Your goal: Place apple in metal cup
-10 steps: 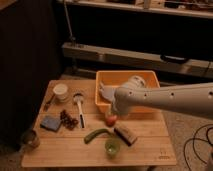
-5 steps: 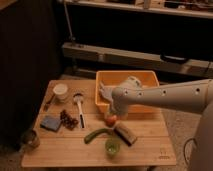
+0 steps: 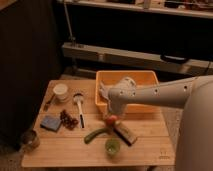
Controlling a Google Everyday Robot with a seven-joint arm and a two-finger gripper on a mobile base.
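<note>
The apple [image 3: 111, 120], small and orange-red, lies on the wooden table [image 3: 60, 155] just in front of the orange bin. My gripper [image 3: 110, 115] points down right over the apple, at or just above its top. The metal cup [image 3: 30, 139], short and dull brownish-silver, stands at the table's front left corner, far to the left of the gripper and the apple.
An orange bin [image 3: 145, 77] stands at the back right. A white cup [image 3: 60, 91], a white-headed utensil [image 3: 79, 106], dark grapes [image 3: 70, 120] and a blue sponge [image 3: 51, 123] lie on the left. A green vegetable [image 3: 94, 135], a brown bar [image 3: 125, 135] and a green cup [image 3: 112, 147] lie in front of the apple.
My arm has swung a little to the left and lowered, bringing the gripper onto the apple. The apple and the cups have stayed in place.
</note>
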